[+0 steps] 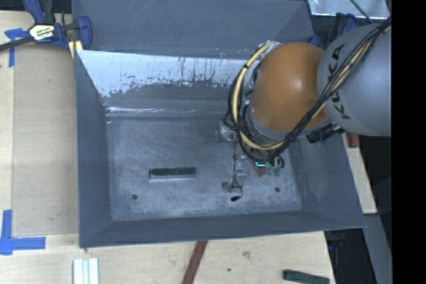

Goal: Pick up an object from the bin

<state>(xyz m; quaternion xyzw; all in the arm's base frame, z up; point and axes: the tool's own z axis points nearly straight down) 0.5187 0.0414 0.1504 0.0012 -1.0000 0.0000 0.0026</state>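
Toward four o'clock on the scuffed floor of the grey metal bin (93, 163), the arm's two-finger gripper (235, 193) hangs low beneath the rounded orange wrist cover (286, 90), close to the floor or touching it; which of the two I cannot tell. Whether the claw is released or clenched cannot be told either, and nothing shows grasped in it. The one thing plainly worth picking, a slim dark flat bar (173, 173), lies flat on the floor toward eight o'clock from the floor's middle, its long side running nine to three, at about nine o'clock from the gripper and apart from it. By my reading the step in hand is the approach, with no grasp made yet. The next move likely calls for a shift toward nine o'clock until the claw stands over the bar's middle, turned so it closes across the narrow width, and then a descent nearly to the floor, since so thin a piece offers little edge to catch.
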